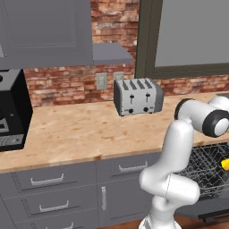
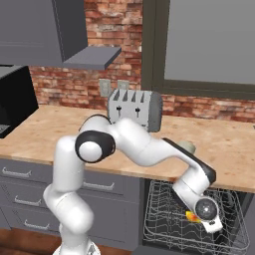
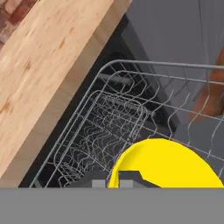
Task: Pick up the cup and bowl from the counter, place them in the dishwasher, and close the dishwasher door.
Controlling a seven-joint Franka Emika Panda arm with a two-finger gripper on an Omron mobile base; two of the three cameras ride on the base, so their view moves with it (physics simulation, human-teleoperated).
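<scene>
The hand (image 3: 113, 178) is closed on the rim of the yellow bowl (image 3: 173, 164), holding it low over the pulled-out wire rack (image 3: 109, 127) of the open dishwasher (image 2: 199, 219). A pale cup (image 2: 187, 146) stands on the tabletop (image 1: 80, 129) just behind the arm, above the dishwasher. Farther back, a silver toaster (image 1: 137, 96) sits by the brick wall (image 1: 67, 85).

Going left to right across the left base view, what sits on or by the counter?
Black appliance at the left edge → silver toaster → the robot's white arm → the dishwasher with its wire rack pulled out, a yellow thing at the right edge.
</scene>
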